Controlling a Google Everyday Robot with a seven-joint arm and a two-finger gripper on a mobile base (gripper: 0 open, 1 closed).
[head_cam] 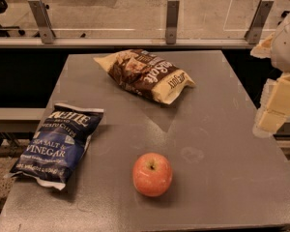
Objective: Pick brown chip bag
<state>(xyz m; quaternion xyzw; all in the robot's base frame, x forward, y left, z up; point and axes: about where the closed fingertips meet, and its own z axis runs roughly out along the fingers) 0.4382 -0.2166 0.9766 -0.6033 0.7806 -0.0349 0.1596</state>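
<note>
A red-orange apple (152, 174) stands upright, stem dimple up, on the grey worktop (222, 144), close to its near edge and roughly midway across; everything else is placed from it. The brown chip bag (147, 75) lies flat on the worktop well beyond the apple, almost straight behind it, toward the far edge. The bag is crinkled, dark brown with cream-yellow ends and edges, and it lies on a slant: one cream end points far-left of the apple, the other, wider end points right, and its white lettering reads upside down from this view. It is well apart from the apple and touches neither of the other things. A blue chip bag (60, 144) with "Sea Salt & Vinegar" in white lies flat to the left of the apple, apart from it, along the worktop's left edge. The gripper (275, 105) is far to the right of the apple and higher up, at the right border of the view, beside the worktop's right side; only pale cream, blocky parts of it show below a white arm section. It is well apart from the brown chip bag, and it is fully open. Far behind the apple, past the worktop's far edge, grey metal posts (172, 14) hold clear panels.
</note>
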